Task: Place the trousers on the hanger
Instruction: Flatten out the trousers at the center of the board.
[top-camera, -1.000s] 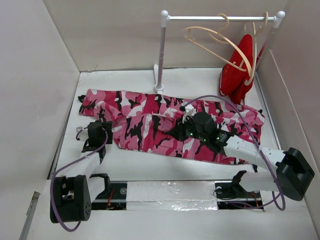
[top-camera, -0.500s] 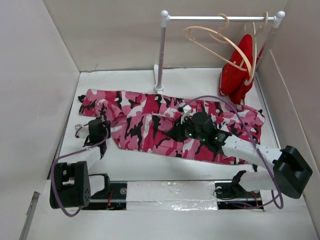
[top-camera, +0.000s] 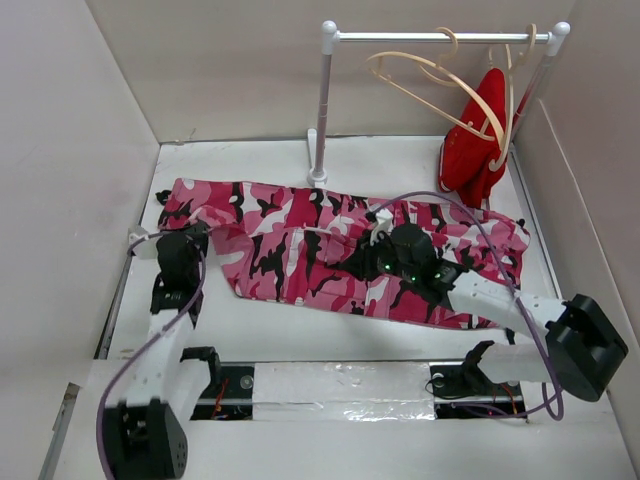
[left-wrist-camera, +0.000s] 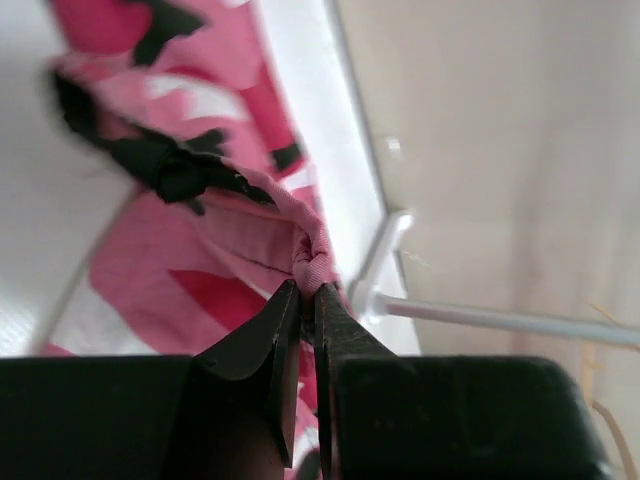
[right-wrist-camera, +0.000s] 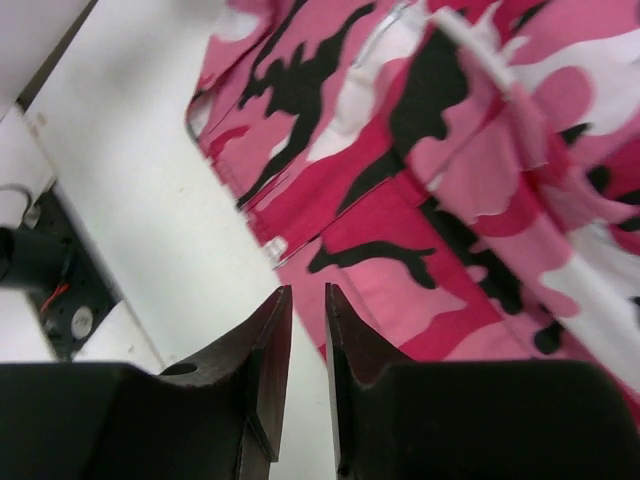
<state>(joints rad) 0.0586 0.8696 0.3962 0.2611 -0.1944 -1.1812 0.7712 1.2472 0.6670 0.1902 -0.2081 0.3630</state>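
On the tabletop, left end effector pinched the trousers' hem. Right end effector hovered nearly clenched, gripping nothing.

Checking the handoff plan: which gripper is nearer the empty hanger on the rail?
Right. The right gripper sits mid-trousers, below the hanger; the left gripper is far left.

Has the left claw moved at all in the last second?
Yes. The left gripper swung left toward the side wall and slightly away from the base rail, pinching the trousers edge.
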